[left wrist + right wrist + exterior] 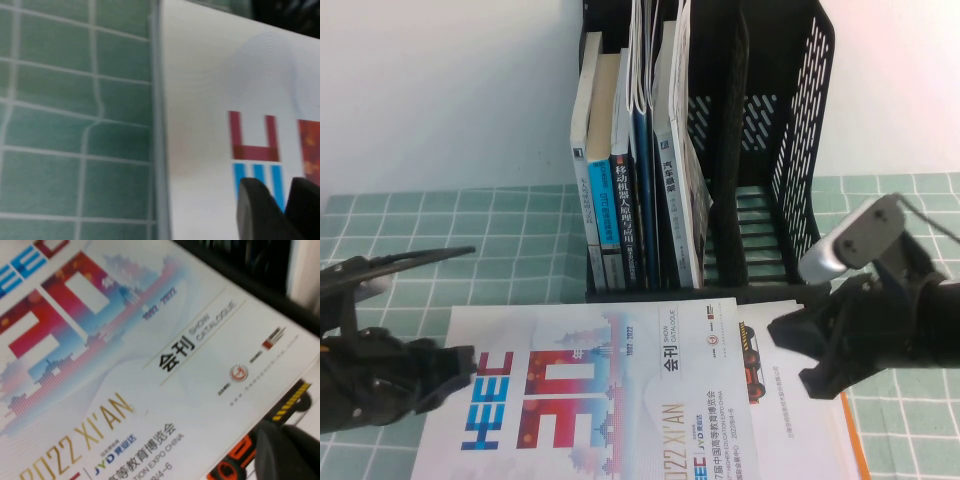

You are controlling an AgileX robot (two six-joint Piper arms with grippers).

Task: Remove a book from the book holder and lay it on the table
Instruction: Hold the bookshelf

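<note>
The left gripper [460, 305] hovers spread at the near left; the right gripper [785, 335] (pressed together) waits near right. The book [682, 190], thin and floppy in the book holder [790, 130], wants pinching at its upright edge.

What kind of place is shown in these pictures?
Probably a robot test bench set up like a desk: a grid-printed green table, a black book holder full of books, and the left gripper and right gripper over a HEEC magazine.
</note>
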